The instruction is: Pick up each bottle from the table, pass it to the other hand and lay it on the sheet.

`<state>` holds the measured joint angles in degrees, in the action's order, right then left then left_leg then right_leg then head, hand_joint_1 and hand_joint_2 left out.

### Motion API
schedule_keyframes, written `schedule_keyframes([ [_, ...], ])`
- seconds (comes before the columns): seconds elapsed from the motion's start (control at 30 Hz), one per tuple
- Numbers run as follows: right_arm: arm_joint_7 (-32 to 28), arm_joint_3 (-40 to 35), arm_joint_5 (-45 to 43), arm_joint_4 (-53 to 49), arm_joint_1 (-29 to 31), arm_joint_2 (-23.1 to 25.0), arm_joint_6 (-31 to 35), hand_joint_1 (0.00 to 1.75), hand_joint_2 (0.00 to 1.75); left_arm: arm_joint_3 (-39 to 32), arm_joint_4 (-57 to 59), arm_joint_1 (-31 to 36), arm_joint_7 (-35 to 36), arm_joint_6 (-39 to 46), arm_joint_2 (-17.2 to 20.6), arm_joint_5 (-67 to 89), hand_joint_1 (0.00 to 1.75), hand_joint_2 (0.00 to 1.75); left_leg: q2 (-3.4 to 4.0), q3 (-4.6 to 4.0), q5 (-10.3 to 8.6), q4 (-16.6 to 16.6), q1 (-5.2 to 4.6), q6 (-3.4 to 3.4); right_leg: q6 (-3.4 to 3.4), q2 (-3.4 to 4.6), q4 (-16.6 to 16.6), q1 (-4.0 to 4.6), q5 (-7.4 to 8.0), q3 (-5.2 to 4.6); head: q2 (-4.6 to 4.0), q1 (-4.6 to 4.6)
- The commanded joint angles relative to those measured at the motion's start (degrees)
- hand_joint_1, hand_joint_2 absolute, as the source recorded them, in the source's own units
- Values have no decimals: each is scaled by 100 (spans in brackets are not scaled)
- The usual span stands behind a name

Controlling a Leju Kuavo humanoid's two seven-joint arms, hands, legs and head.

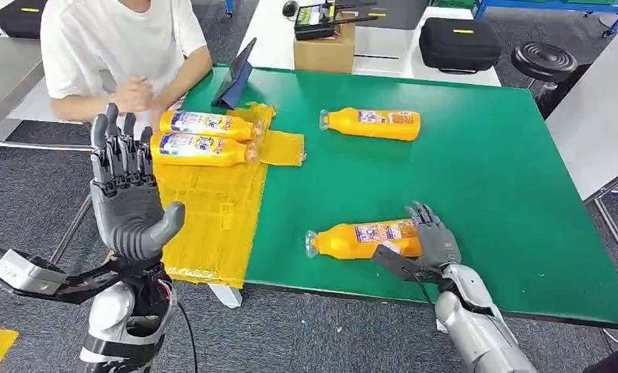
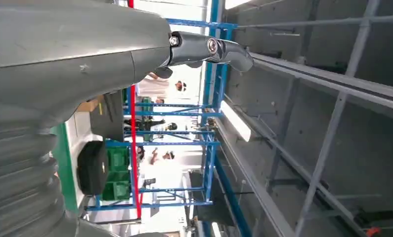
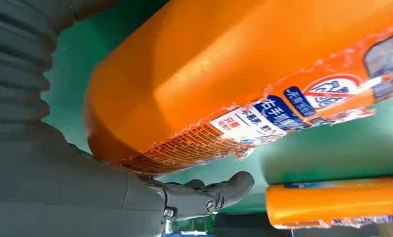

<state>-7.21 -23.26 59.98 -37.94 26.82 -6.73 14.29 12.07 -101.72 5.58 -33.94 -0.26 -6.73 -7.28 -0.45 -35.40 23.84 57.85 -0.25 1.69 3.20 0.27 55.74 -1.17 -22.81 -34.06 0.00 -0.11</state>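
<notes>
Head view: 2 bottles (image 1: 204,137) laid on sheet (image 1: 212,210), bench's left edge. R hand (image 1: 430,241) wraps 3rd bottle (image 1: 364,239) near front edge; 4th (image 1: 371,123) waits mid-bench. L hand (image 1: 127,194) raised, fingers apart, holding nothing.

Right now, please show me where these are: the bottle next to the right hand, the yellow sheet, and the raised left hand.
bottle (image 1: 360,238): head view, on its label.
yellow sheet (image 1: 208,210): head view, bare middle part.
left hand (image 1: 127,206): head view, on the palm.
</notes>
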Motion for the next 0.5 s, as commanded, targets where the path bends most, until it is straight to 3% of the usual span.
schedule_keyframes([
  [0.03, 139, -337, 22, 984, 467, 210, -622, 0, 175, 111, 357, 204, 87, -70, 99, -75, 0, 175, 2, 12, 2, -3, 3, -6, -8, -1, -3, 4, -2, 12, 0, 4],
  [0.27, 138, -339, 25, 991, 461, 201, -623, 0, 175, 112, 357, 208, 87, -71, 97, -75, 0, 175, 9, 30, 2, -6, 6, -10, -13, 3, -6, 7, -3, 25, 0, 2],
  [0.3, 107, -373, -8, 1099, 540, 212, -856, 0, 175, 139, 385, 237, 98, -111, 112, -76, 0, 175, 11, 28, 2, -4, 6, -8, -11, 5, -6, 7, -2, 24, 0, 4],
  [0.33, 55, -416, -23, 1152, 603, 200, -966, 52, 175, 163, 443, 283, 103, -138, 112, -85, 0, 175, 10, 33, 2, -8, 9, -14, -18, 1, -9, 11, -3, 30, -2, 2],
  [0.37, -15, -440, -28, 1161, 626, 191, -964, 154, 175, 176, 459, 306, 102, -146, 111, -86, 0, 175, 7, 30, 2, -4, 7, -10, -14, 0, -6, 8, -2, 28, 0, 4],
  [0.4, -160, -449, -92, 1198, 659, 194, -963, 175, 175, 205, 495, 345, 99, -174, 117, -92, 0, 175, 9, 29, 1, -3, 6, -8, -11, 2, -5, 7, -1, 25, 0, 2],
  [0.5, -478, -479, -205, 1156, 611, 173, -785, 175, 175, 257, 581, 386, 99, -240, 119, -132, 0, 175, 5, 36, 0, -5, 10, -13, -17, -3, -9, 11, -2, 34, 0, 4],
])
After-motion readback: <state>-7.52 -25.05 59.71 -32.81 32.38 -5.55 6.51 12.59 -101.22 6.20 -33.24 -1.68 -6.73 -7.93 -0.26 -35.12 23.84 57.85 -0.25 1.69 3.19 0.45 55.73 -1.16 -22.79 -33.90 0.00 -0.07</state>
